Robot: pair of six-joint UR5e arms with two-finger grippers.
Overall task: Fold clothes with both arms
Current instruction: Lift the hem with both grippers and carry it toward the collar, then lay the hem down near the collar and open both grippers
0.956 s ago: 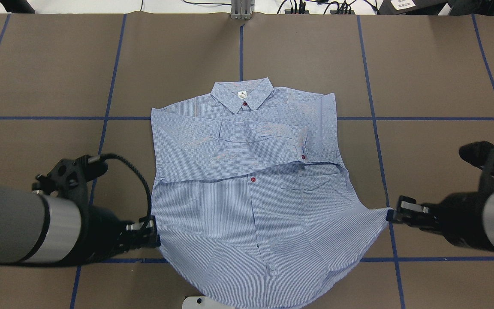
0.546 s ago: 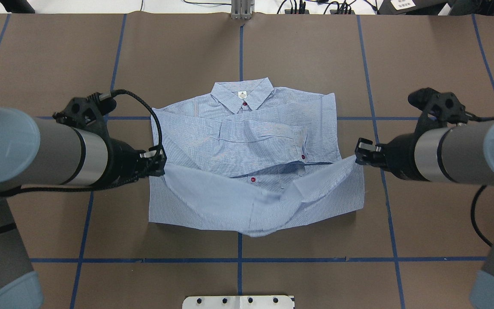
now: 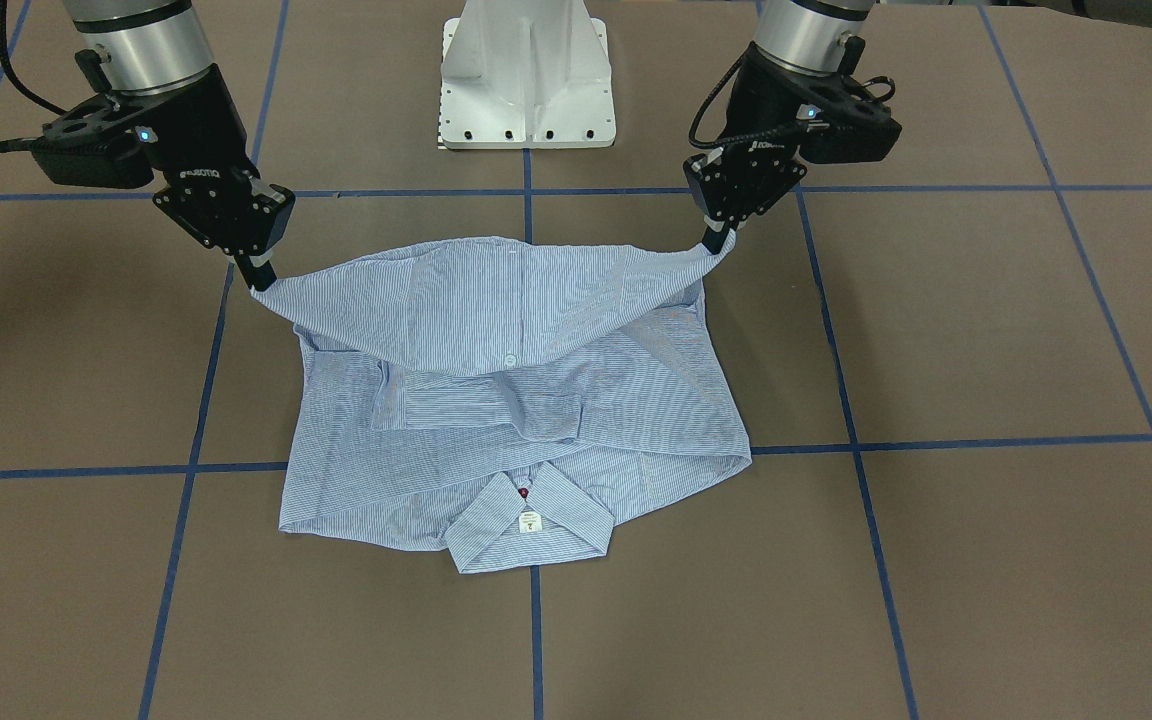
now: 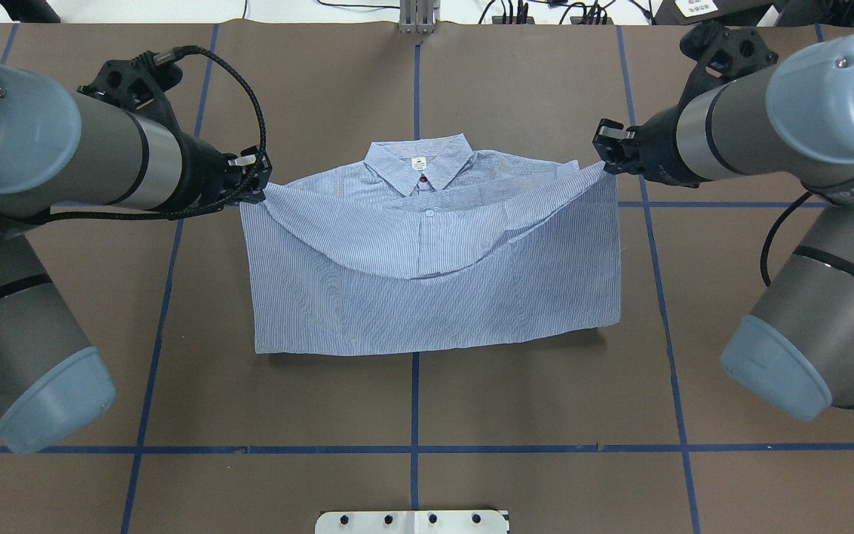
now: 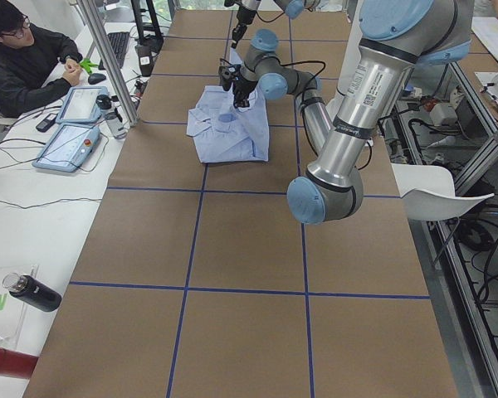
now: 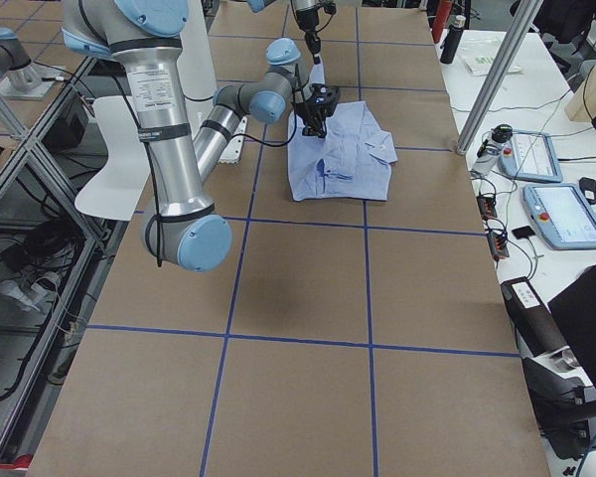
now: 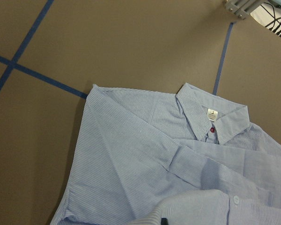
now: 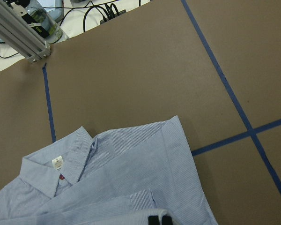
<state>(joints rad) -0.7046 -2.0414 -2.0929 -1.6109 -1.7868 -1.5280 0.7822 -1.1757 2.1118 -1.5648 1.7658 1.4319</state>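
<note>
Here the shirt (image 4: 434,304) lies on the table (image 4: 545,408); left gripper (image 4: 262,185) and right gripper (image 4: 605,163) each pinch a hem corner, raised beside the collar (image 4: 451,156), whose white label (image 4: 418,164) is unreadable.

I see my left grey-silver jointed arm (image 4: 104,159) reaching forward, wrist turned inward. The left black two-finger gripper (image 4: 261,184) is pinched tight, a corner of the light blue striped shirt (image 4: 434,311) caught between its fingertips. My right grey-silver jointed arm (image 4: 723,122) mirrors it, the right black two-finger gripper (image 4: 606,162) likewise clamped on cloth. Both sets of fingers slant downward.
</note>
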